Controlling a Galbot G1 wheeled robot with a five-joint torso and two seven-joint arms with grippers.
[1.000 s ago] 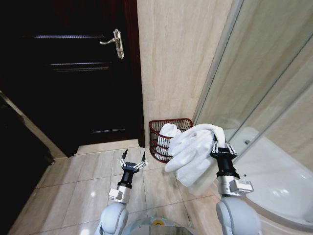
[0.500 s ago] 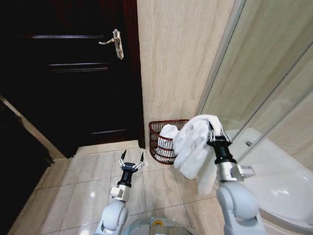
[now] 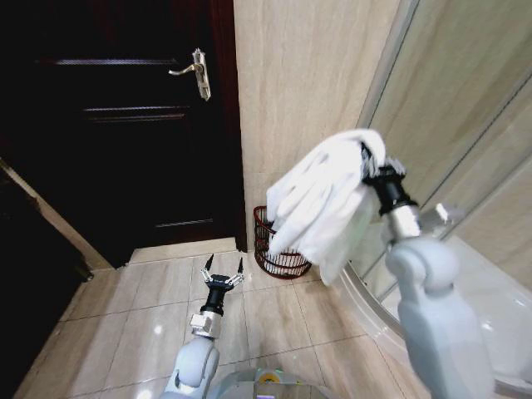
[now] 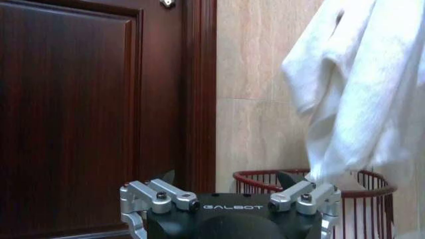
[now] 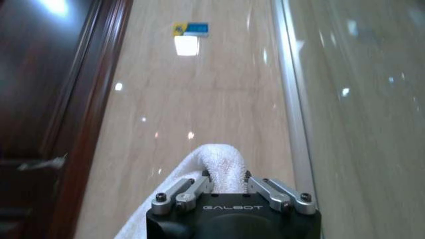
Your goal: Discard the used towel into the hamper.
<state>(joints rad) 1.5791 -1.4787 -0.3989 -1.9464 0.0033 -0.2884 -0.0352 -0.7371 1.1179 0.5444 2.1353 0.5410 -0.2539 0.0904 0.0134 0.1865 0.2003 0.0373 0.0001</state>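
At the far left, a dark wooden door point(image 3: 125, 125) with a metal lever handle point(image 3: 193, 73). Low over the tiled floor point(image 3: 125, 332) just right of it, the left hand point(image 3: 224, 264), fingers spread wide and carrying nothing, pointing toward the corner. Next along, the hamper point(image 3: 281, 263), standing on the floor against the beige wall point(image 3: 299, 83), close by the door frame; its upper rim partly hidden behind cloth in the head view. Above and in front of it, the white towel point(image 3: 320, 199), draped in thick folds from the right hand point(image 3: 371, 166), which is clamped shut on its top edge, high up near the glass shower screen point(image 3: 465, 125). Judged from here: carrying stage, drop not yet made. To do it well, centre the hanging bulk over the basket mouth rather than the grip point, since the cloth trails leftward and down; lower until the hem sits inside the rim before releasing, so no fold catches on the wire or spills onto the floor; keep clear of the glass.
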